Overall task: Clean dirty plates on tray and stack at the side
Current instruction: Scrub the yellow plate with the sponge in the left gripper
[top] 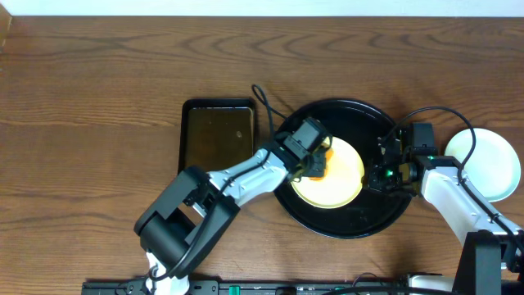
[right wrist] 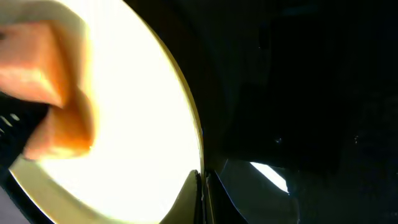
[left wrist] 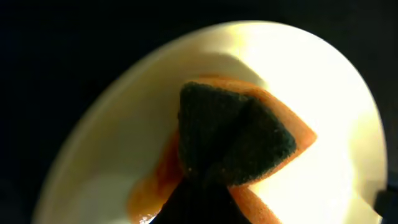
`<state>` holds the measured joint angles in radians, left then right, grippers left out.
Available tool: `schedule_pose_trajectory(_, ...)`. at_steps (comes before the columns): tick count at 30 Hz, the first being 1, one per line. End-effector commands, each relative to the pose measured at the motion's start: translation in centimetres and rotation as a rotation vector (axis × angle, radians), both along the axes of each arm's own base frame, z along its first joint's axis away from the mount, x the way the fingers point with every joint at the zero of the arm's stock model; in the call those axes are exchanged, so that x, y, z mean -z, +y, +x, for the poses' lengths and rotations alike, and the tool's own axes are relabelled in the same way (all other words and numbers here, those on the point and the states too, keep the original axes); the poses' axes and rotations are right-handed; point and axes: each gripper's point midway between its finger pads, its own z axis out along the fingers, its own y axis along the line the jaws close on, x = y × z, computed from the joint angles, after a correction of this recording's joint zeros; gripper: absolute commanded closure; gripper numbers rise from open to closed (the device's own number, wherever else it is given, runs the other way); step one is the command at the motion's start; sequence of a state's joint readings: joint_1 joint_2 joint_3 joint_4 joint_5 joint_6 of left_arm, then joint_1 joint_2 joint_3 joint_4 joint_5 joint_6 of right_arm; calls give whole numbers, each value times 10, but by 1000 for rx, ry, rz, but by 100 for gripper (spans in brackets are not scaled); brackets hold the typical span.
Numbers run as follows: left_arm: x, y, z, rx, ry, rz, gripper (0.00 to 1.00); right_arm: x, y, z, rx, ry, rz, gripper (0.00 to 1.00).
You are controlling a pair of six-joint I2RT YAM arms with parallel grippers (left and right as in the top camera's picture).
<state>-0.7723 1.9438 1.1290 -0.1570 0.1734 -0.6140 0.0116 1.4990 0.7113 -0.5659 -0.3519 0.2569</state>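
Brown wood desk, black tray: left end effector clamps sponge onto yellow plate, right end effector pinches its rim.

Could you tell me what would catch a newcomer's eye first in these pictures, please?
The pale yellow plate glows on the round black tray, right of centre in the overhead view. The left claw presses an orange sponge with a dark scouring face onto it, beside an orange sauce smear, while the right claw pinches the plate's right rim. A white plate lies on the wooden tabletop at far right.
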Motion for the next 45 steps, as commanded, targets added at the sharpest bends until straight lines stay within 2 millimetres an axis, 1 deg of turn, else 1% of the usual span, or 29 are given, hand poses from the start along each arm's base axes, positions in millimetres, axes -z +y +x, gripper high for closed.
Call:
schedule_pose_trajectory(1, 12, 31, 8, -17, -16, 112, 92, 4, 0, -5, 5, 29, -9, 98)
schedule_pose_trajectory(3, 1, 30, 7, 22, -34, 98, 92, 4, 0, -5, 5, 29, -9, 97)
schedule_pose_trajectory(5, -21, 26, 7, 58, -67, 70, 92, 4, 0, -4, 5, 28, -9, 81)
schedule_pose_trajectory(6, -37, 27, 7, 58, -90, 54, 92, 4, 0, -5, 5, 28, -9, 75)
schedule_pose_trajectory(8, -64, 29, 7, 64, -133, 30, 92, 4, 0, -5, 4, 28, -9, 73)
schedule_pose_trajectory(9, -72, 32, 8, 59, -149, 27, 92, 4, 0, -4, 4, 28, -9, 73)
schedule_pose_trajectory(10, -89, 42, 10, 33, -180, 34, 92, 4, 0, -4, 4, 25, -9, 72)
schedule_pose_trajectory(12, -101, 56, 13, -3, -206, 61, 92, 4, 0, -3, 4, 22, -9, 70)
schedule_pose_trajectory(13, -105, 67, 14, -26, -212, 86, 92, 4, 0, -3, 4, 21, -9, 69)
schedule_pose_trajectory(15, -106, 87, 16, -68, -207, 138, 92, 4, 0, -3, 4, 21, -9, 68)
schedule_pose_trajectory(20, -92, 133, 20, -156, -131, 233, 92, 6, 1, -6, 2, 30, -9, 69)
schedule_pose_trajectory(23, -89, 155, 29, -215, -109, 247, 92, 12, 5, -9, -7, 38, -1, 72)
schedule_pose_trajectory(25, -88, 165, 34, -245, -102, 250, 92, 16, 7, -11, 0, 46, 2, 73)
schedule_pose_trajectory(27, -87, 169, 36, -257, -94, 243, 92, 19, 10, -10, 0, 41, 5, 76)
schedule_pose_trajectory(30, -87, 163, 34, -233, -81, 214, 92, 20, 14, -8, -12, 23, 5, 84)
schedule_pose_trajectory(32, -88, 151, 31, -193, -71, 174, 92, 19, 16, -6, -8, 16, 9, 92)
schedule_pose_trajectory(33, -89, 143, 29, -168, -65, 143, 92, 19, 17, -5, -7, 14, 10, 97)
schedule_pose_trajectory(34, -90, 135, 26, -147, -60, 119, 92, 19, 18, -5, -9, 13, 10, 99)
schedule_pose_trajectory(37, -91, 108, 17, -44, -71, 76, 92, 19, 18, -6, -4, 17, 11, 99)
schedule_pose_trajectory(39, -87, 96, 12, -10, -72, 75, 92, 19, 18, -6, -3, 17, 11, 99)
schedule_pose_trajectory(42, -76, 80, 4, 35, -60, 83, 92, 19, 18, -5, 2, 18, 12, 99)
schedule_pose_trajectory(45, -59, 66, -6, 81, -33, 102, 92, 17, 21, -6, -3, 19, 31, 99)
